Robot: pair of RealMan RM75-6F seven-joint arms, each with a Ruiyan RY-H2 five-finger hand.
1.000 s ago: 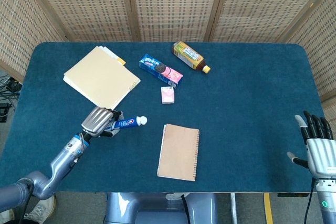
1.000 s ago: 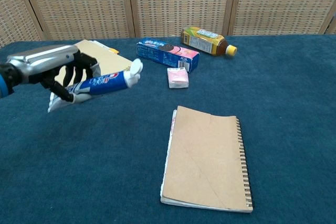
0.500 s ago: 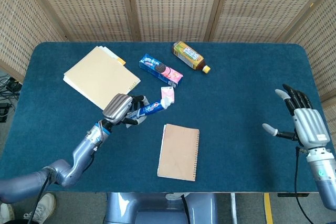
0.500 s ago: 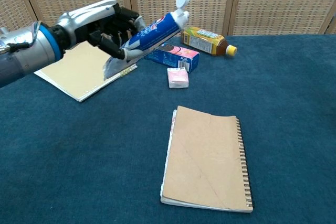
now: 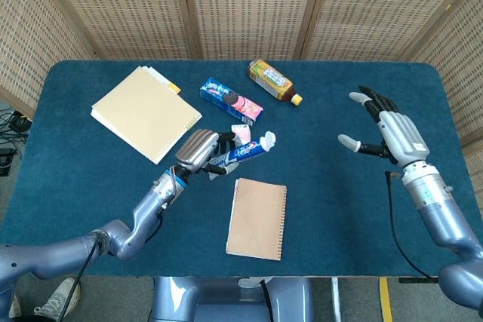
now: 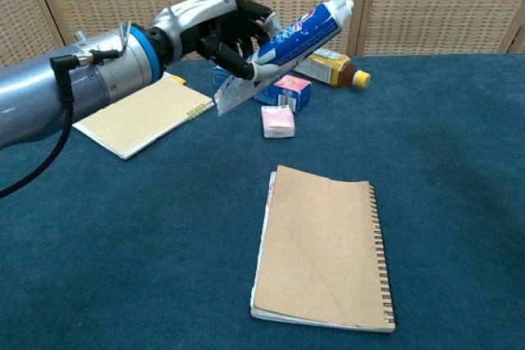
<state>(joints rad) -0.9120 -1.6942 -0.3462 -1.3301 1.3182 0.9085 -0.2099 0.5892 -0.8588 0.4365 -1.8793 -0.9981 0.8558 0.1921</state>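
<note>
Nearest the front edge of the blue worktop (image 5: 339,201) lay a brown spiral notebook (image 5: 257,218). Above the worktop's middle, the left robot hand (image 5: 199,150) gripped a toothpaste tube (image 5: 245,150) clear of the cloth, cap tilted up. Toward the right edge, the right robot hand (image 5: 392,131) hovered, fingers spread, holding nothing. Beyond lay a cookie box (image 5: 230,100).

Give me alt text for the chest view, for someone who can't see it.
The robot's left hand holds a blue-and-white toothpaste tube raised above a blue table, cap tilted upward. A brown spiral notebook lies in front.
</note>
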